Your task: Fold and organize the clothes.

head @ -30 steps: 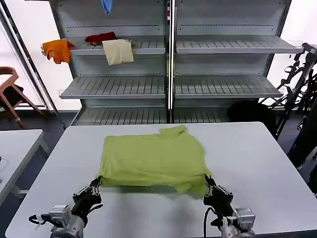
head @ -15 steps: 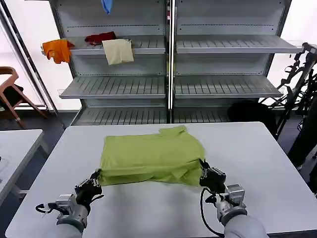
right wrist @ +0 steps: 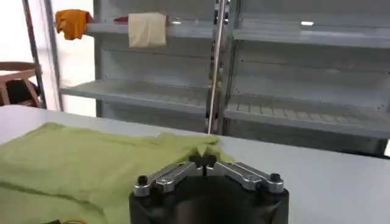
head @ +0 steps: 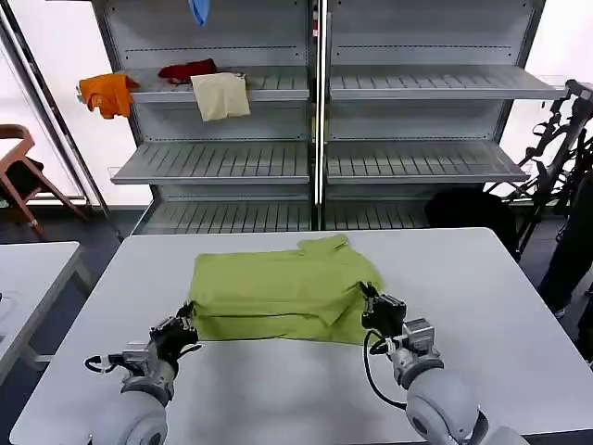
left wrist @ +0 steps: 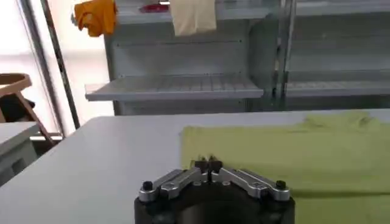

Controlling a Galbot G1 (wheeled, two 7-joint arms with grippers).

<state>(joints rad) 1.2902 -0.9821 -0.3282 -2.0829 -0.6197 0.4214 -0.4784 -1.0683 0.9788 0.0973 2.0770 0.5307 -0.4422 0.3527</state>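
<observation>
The lime-green T-shirt [head: 283,295] lies on the white counter [head: 482,306], its near edge doubled over, spanning the gap between both end effectors. The left end effector [head: 182,326] grips the near left corner with fingers pinched together. The right end effector [head: 371,301], likewise pinched, holds the near right corner, lifted onto the fabric.

Beyond my pale grey surface [head: 482,278] stands a grey metal shelving unit [head: 320,120] with slatted shelves, split by a central upright. On its upper left shelf lie an orange garment [head: 107,93], a red cloth [head: 188,69] and a cream cloth [head: 220,95] hanging over the edge. Bright windows [head: 37,102] glow at my left, where a wooden chair [head: 23,171] stands on the dark floor [head: 83,232]. A second table [head: 28,278] sits nearby.
</observation>
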